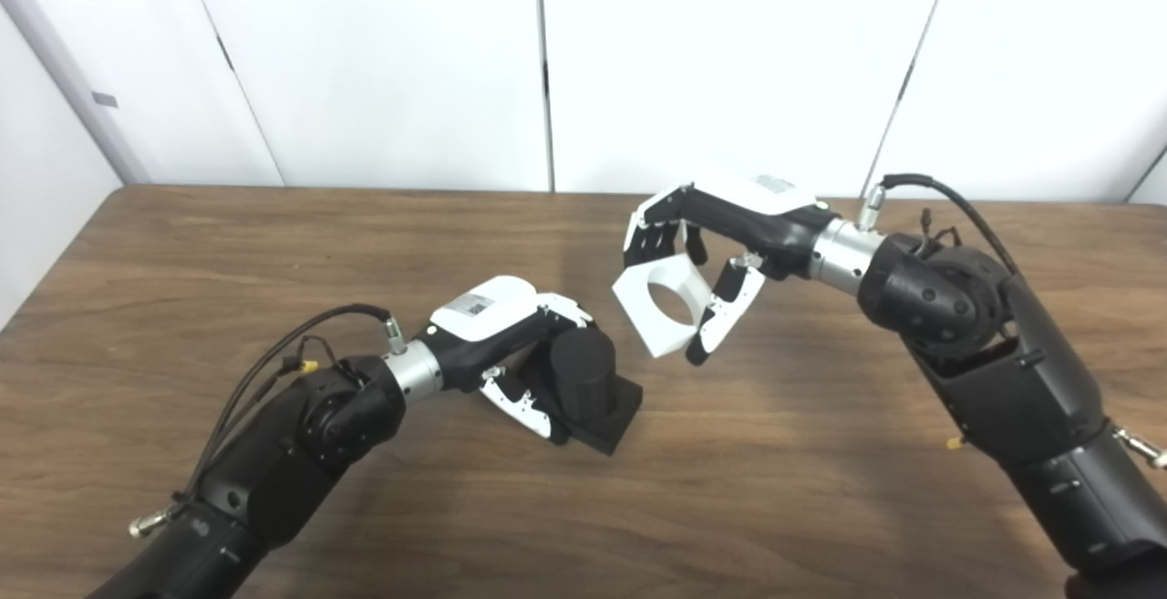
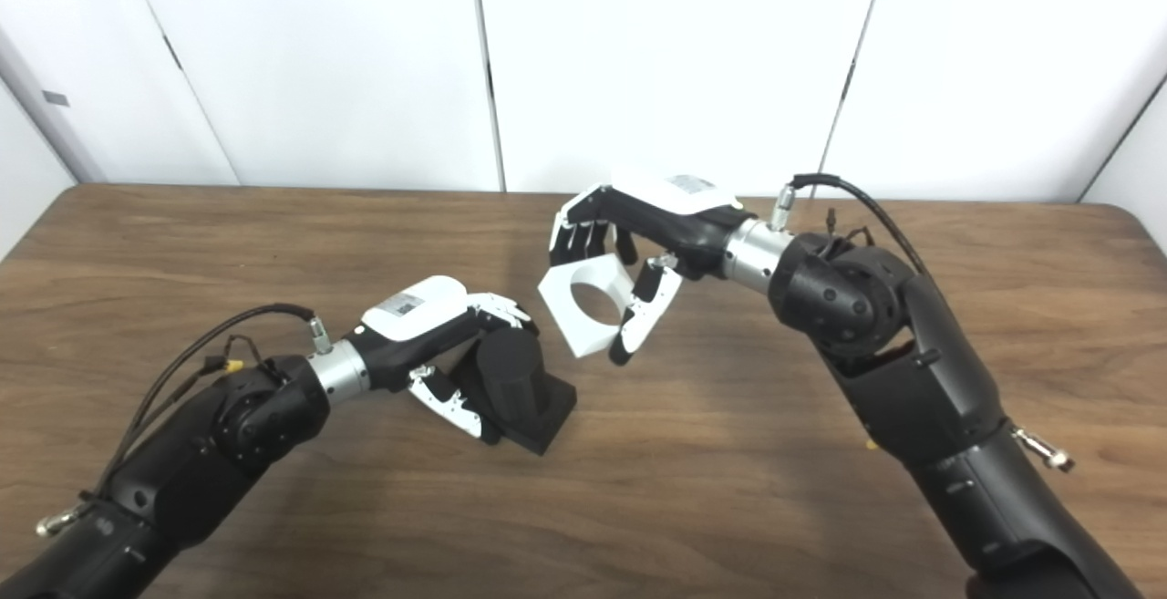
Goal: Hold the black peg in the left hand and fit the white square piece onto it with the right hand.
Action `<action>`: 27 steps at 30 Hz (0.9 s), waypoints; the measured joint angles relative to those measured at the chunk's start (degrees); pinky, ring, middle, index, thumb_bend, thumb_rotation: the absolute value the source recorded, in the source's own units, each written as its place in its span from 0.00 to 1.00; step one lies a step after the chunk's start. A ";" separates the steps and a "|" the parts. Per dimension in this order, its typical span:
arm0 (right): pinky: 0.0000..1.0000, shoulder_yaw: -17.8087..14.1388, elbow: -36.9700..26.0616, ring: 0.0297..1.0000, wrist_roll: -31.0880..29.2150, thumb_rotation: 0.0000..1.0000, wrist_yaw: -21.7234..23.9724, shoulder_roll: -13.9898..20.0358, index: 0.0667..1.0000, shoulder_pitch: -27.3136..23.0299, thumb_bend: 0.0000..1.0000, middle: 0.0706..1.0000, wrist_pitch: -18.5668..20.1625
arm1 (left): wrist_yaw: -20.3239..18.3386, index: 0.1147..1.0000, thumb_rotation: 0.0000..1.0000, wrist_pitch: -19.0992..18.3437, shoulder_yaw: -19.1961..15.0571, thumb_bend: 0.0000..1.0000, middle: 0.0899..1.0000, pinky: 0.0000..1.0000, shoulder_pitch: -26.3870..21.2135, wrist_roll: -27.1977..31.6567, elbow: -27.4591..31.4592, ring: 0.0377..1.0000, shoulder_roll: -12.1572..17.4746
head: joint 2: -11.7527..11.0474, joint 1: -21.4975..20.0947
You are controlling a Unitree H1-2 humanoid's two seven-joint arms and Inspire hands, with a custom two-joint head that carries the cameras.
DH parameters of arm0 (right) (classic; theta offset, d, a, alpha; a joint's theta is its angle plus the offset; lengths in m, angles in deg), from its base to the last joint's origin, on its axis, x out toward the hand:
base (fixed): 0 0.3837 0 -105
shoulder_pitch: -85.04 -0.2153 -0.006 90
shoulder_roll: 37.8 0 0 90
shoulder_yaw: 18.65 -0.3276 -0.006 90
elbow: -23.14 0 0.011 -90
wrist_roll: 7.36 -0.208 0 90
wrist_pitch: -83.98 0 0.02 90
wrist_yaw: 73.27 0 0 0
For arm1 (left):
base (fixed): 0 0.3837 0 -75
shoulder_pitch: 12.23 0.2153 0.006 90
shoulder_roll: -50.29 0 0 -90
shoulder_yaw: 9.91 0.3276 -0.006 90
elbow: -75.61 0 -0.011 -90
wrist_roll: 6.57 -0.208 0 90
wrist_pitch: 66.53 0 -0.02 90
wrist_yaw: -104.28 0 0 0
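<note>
Right hand (image 1: pixel 702 253) grips the white square piece (image 1: pixel 664 301), its hole facing down-left toward the black peg (image 1: pixel 583 371) clasped nearby in the left hand (image 1: pixel 511 344)

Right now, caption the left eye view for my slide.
Left hand grips black peg; right hand holds white square piece apart, above it.

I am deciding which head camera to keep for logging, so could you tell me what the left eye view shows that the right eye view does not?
Only the left eye view shows the small yellow spot beside the right forearm clearly; in the other it is nearly hidden.

Only the right eye view shows the table's far right corner.

Both show the left hand shut on the black peg, whose square base rests on the table, and the right hand holding the white square piece clear of the peg, round hole facing the camera.
</note>
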 measured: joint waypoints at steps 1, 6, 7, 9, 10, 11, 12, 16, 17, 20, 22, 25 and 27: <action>0.33 0.25 0.00 0.38 0.00 0.00 0.17 -0.12 0.49 -0.09 0.52 0.45 0.00 | -0.02 0.43 0.07 0.00 0.01 0.52 0.78 0.75 -0.01 0.00 0.00 0.86 -0.01 | 0.00 0.00; 0.34 1.00 0.00 0.39 -0.01 0.00 0.99 -0.78 0.49 -0.59 0.52 0.45 0.00 | -0.12 0.43 0.07 -0.12 0.01 0.52 0.78 0.74 -0.07 -0.01 0.00 0.85 -0.09 | 0.00 0.18; 0.34 1.11 0.01 0.39 -0.01 0.00 1.11 -0.93 0.49 -0.73 0.52 0.45 0.00 | -0.13 0.43 0.07 -0.15 0.01 0.52 0.78 0.74 -0.08 -0.03 0.01 0.85 -0.11 | 0.09 0.26; 0.34 1.29 0.01 0.39 0.00 0.00 1.42 -1.36 0.49 -1.06 0.52 0.45 0.00 | -0.13 0.43 0.07 -0.19 0.01 0.52 0.78 0.75 -0.08 -0.05 0.01 0.85 -0.15 | 0.09 0.35; 0.34 1.40 0.01 0.39 0.00 0.00 1.46 -1.59 0.49 -1.16 0.52 0.45 0.00 | -0.13 0.43 0.07 -0.20 0.02 0.52 0.78 0.75 -0.08 -0.07 0.01 0.85 -0.17 | 0.09 0.44; 0.34 1.53 0.01 0.39 0.00 0.00 1.48 -1.79 0.49 -1.25 0.52 0.45 -0.01 | -0.14 0.43 0.07 -0.22 0.02 0.52 0.78 0.75 -0.08 -0.08 0.02 0.85 -0.19 | 0.09 0.44; 0.34 1.69 0.01 0.39 0.00 0.00 1.56 -1.95 0.49 -1.33 0.52 0.45 -0.01 | -0.19 0.43 0.07 -0.26 0.02 0.52 0.78 0.75 -0.08 -0.09 0.06 0.86 -0.21 | 0.09 0.44; 0.34 2.31 0.02 0.39 0.01 0.00 2.06 -2.17 0.49 -1.71 0.52 0.45 -0.04 | -0.46 0.43 0.07 -0.67 0.04 0.52 0.78 0.75 -0.12 -0.56 0.41 0.86 -0.31 | 0.26 0.62; 0.34 2.47 0.02 0.39 0.02 0.00 2.09 -2.20 0.49 -1.84 0.52 0.45 -0.04 | -0.51 0.43 0.07 -0.74 0.05 0.52 0.78 0.75 -0.13 -0.61 0.45 0.86 -0.34 | 0.35 0.70; 0.33 2.91 0.02 0.38 0.14 0.00 2.10 -2.42 0.49 -2.07 0.52 0.44 -0.06 | -0.62 0.43 0.07 -0.76 0.04 0.52 0.79 0.75 -0.18 -0.64 0.45 0.86 -0.41 | 0.35 0.97; 0.33 3.32 0.09 0.38 0.22 0.00 2.10 -2.63 0.49 -2.07 0.52 0.45 -0.15 | -0.66 0.43 0.07 -0.94 0.04 0.52 0.79 0.75 -0.19 -0.66 0.49 0.86 -0.48 | 0.44 1.23; 0.32 4.12 0.48 0.38 0.28 0.00 2.10 -3.06 0.49 -2.07 0.52 0.44 -0.46 | -0.66 0.43 0.07 -1.47 0.04 0.52 0.79 0.75 -0.18 -0.75 0.59 0.86 -0.80 | 0.53 1.32; 0.32 4.55 0.93 0.38 0.28 0.00 2.10 -3.42 0.49 -2.10 0.52 0.44 -1.15 | -0.66 0.43 0.07 -1.83 0.04 0.52 0.79 0.75 -0.18 -0.84 0.69 0.86 -0.98 | 0.53 1.41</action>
